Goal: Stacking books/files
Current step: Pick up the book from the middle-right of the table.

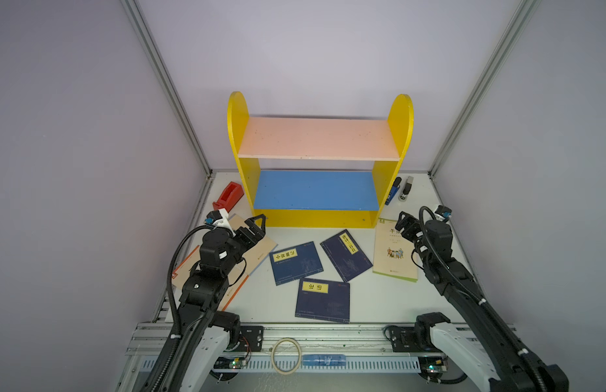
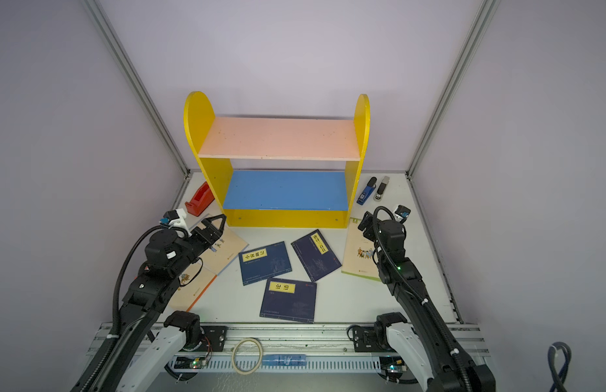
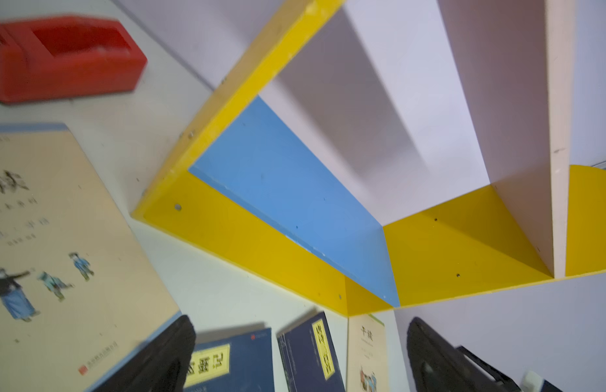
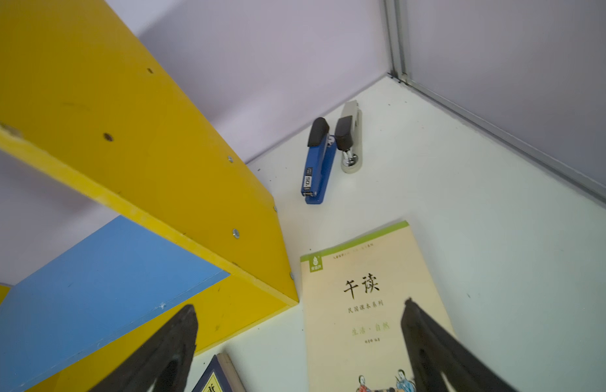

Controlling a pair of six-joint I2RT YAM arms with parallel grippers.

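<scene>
Right wrist view: the right pincer stands with its fingers wide apart and nothing between them. One finger hangs over the cover of the green-edged cream book, which lies flat on the tabletop directly beneath and ahead. The other finger hangs over the foot of the yellow shelf, just beside that book's corner. Further ahead, well apart, lies the blue stapler; I leave it alone.

Left wrist view: the left pincer is likewise spread and empty. A cream book lies under it. In a top view a second cream book lies beneath the arm; I cannot tell whether the two overlap. Between the two pincers the navy books lie flat and close together.

Assessment: no stack is formed. I judge the step in hand to be taking the green-edged cream book with the right pincer. It is thin and lies flush, with no lifted edge. I would therefore come down tilted at the long edge away from the shelf and work one finger under before closing. Keep the shelf-side finger off the yellow panel. Lift slowly, as the loose pages will likely droop and fan.
</scene>
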